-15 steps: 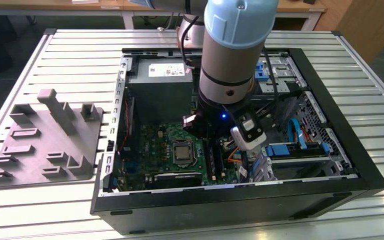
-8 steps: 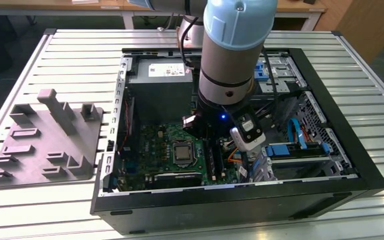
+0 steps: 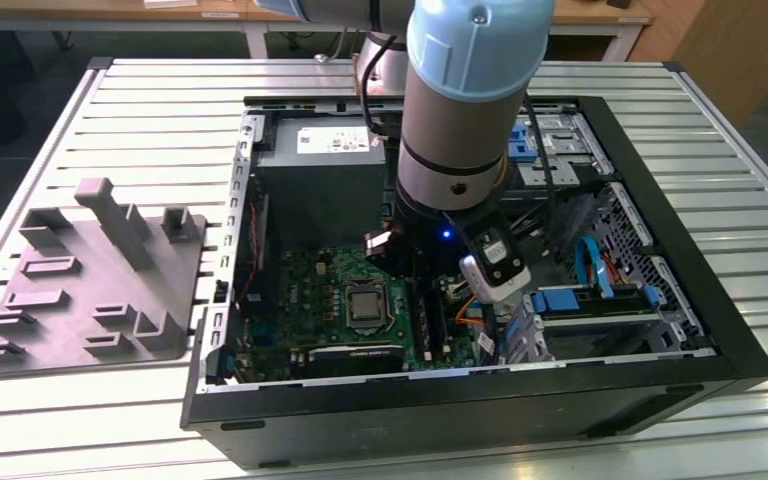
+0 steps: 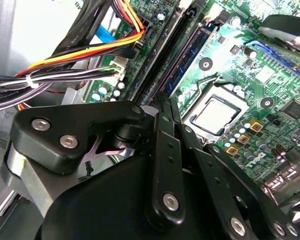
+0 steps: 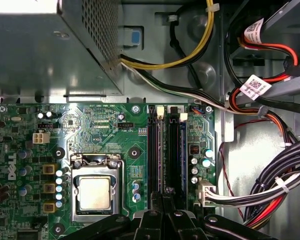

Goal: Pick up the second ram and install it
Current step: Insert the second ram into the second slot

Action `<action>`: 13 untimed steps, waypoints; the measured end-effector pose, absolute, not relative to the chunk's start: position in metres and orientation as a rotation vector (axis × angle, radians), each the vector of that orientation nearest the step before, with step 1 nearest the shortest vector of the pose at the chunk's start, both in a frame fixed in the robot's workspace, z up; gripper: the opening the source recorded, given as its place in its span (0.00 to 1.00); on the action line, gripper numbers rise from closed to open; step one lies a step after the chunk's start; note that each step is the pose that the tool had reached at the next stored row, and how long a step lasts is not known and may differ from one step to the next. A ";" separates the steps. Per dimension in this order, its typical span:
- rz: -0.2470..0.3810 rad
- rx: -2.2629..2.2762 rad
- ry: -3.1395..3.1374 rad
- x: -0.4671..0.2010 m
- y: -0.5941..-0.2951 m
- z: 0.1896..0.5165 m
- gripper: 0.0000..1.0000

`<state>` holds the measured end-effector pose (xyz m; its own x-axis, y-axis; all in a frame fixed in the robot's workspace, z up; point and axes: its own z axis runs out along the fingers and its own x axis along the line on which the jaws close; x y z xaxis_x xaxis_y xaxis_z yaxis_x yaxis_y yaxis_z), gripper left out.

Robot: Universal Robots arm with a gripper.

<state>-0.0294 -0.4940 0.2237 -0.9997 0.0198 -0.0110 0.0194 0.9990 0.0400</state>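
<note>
The second ram (image 5: 160, 150) shows as a thin grey edge standing along a black slot of the green motherboard (image 5: 90, 120), next to the processor socket (image 5: 94, 192). In the second wrist view the second ram (image 4: 157, 82) runs out from under my fingertips. My gripper (image 5: 163, 197) has its black fingers (image 4: 162, 130) drawn close together on that edge, shut on the stick. A blue-green stick with black chips (image 4: 190, 57) sits in a neighbouring slot (image 5: 182, 150). In the exterior view my arm (image 3: 471, 100) reaches down into the open computer case (image 3: 491, 400).
The grey power supply box (image 5: 40, 45) stands beyond the slots' far ends. Bundled cables (image 5: 270, 190) run close beside the slots. Blue drive brackets (image 3: 584, 300) fill the case's side on the exterior view's right. A grey holder block (image 3: 91, 280) lies on the slatted table outside the case.
</note>
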 end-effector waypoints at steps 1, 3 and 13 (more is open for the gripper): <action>0.062 0.031 3.129 -0.029 -0.494 0.223 0.11; 0.062 0.031 3.129 -0.029 -0.494 0.223 0.11; 0.063 0.031 3.129 -0.029 -0.494 0.220 0.11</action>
